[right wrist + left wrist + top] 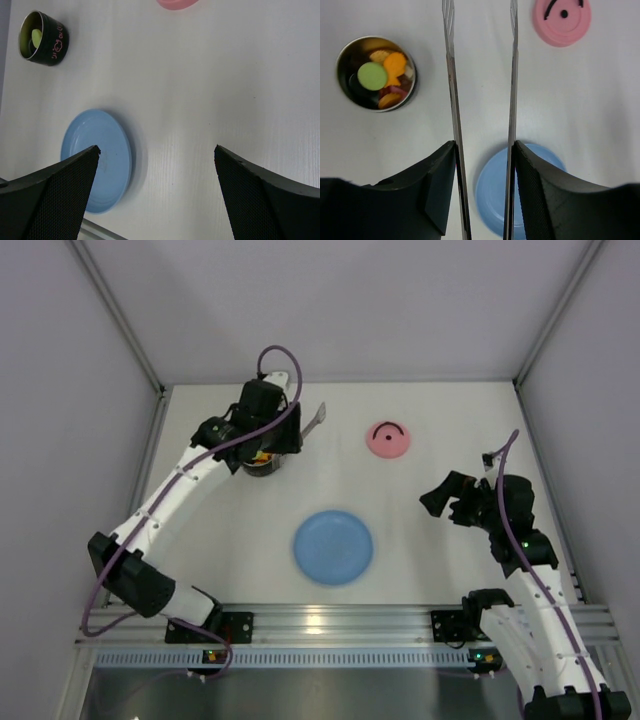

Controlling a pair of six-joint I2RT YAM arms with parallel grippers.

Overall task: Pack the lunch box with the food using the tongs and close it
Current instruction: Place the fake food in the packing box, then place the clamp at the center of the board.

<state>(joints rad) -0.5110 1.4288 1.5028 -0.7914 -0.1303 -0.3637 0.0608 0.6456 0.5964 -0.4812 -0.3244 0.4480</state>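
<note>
Nearest the bases, the plate [97, 160] lies bare on the desk [420, 570], with no food showing on it. To its right the right gripper [156, 152] hovers over the desk, jaws wide apart and empty. Farther out, the left gripper [484, 150] has its jaws clamped on the tongs [451, 100], whose 2 arms stand apart with nothing between the tips. Just left of those tips sits the box [52, 44], open, with the food [372, 76] piled inside. The lid [562, 20] lies at the far side, well apart to the box's right. Packing looks done. What is left, I judge, is fitting the lid.
</note>
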